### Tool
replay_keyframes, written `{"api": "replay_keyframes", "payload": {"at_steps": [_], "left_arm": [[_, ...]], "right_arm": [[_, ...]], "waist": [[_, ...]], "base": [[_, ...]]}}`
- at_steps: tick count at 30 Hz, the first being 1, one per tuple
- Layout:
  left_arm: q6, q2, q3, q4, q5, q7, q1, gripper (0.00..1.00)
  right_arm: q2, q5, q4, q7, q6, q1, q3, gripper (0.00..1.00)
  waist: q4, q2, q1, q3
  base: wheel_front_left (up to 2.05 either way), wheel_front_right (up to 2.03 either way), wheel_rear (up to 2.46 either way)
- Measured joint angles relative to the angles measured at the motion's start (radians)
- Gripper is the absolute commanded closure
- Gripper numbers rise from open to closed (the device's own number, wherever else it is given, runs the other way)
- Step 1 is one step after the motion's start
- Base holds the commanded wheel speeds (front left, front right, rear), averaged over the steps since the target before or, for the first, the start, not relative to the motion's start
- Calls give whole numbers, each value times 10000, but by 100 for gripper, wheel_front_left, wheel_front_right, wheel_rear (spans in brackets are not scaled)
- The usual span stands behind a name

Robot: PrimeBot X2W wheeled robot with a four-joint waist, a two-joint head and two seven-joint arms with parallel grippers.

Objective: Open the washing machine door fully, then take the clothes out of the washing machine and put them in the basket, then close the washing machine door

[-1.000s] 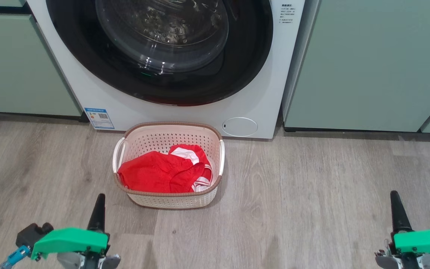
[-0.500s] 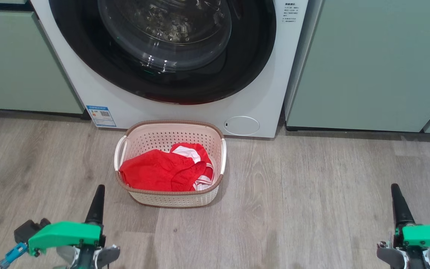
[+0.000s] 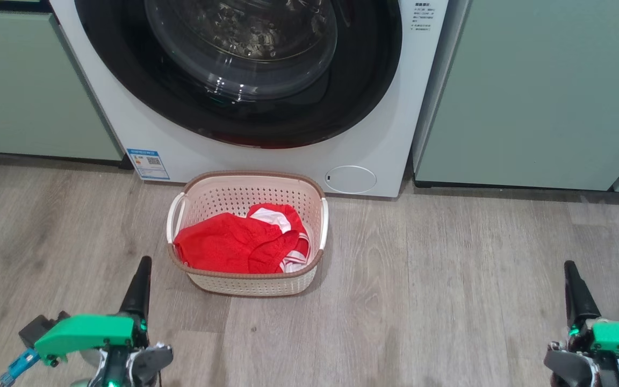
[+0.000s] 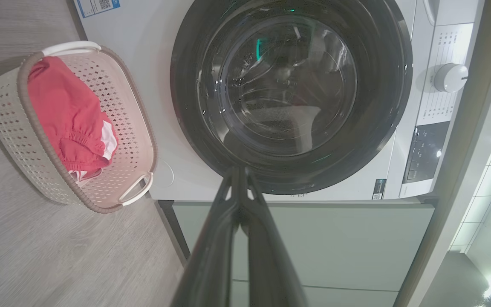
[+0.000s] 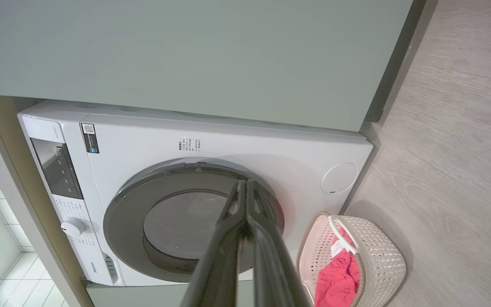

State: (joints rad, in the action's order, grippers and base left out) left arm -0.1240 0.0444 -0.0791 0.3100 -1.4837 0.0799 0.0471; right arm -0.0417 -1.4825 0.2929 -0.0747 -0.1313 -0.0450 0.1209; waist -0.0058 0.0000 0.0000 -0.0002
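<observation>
The basket point(image 3: 309, 271) holding the clothes point(image 3: 223, 250) sits just before the washing machine point(image 3: 288, 161), long axis along its front. The washing machine door point(image 3: 374, 80) is closed. Fingers pressed together, the left gripper point(image 3: 144, 263) and right gripper point(image 3: 570, 267) hold nothing.

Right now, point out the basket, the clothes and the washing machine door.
basket point(image 3: 234, 196): head view, on its bare perforated back wall.
clothes point(image 3: 218, 247): head view, on the middle of the red fabric.
washing machine door point(image 3: 239, 48): head view, on the clear glass bowl at its centre.
</observation>
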Motion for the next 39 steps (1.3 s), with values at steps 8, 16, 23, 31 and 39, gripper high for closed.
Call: {"api": "replay_keyframes", "payload": {"at_steps": [8,16,23,31,39], "left_arm": [[-2,-2,-19,-190,-876,188,33,100],[-2,-4,-29,-297,-1198,272,69,100],[-2,-4,-29,-297,-1198,272,70,100],[-2,-4,-29,-297,-1198,272,72,100],[-2,-4,-29,-297,-1198,272,79,100]], "right_arm": [[0,-878,-63,-242,0,-185,94,100],[0,-1200,-69,-326,0,-184,123,100],[0,-1200,-69,-326,0,-184,125,100],[0,-1200,-69,-326,0,-184,128,100],[0,-1200,-71,-326,0,-184,128,100]], "waist": [[46,0,0,27],[59,0,0,34],[59,0,0,34],[59,0,0,33],[58,0,0,33]], "base": [[0,0,0],[0,0,0],[0,0,0],[0,0,0],[0,0,0]]}}
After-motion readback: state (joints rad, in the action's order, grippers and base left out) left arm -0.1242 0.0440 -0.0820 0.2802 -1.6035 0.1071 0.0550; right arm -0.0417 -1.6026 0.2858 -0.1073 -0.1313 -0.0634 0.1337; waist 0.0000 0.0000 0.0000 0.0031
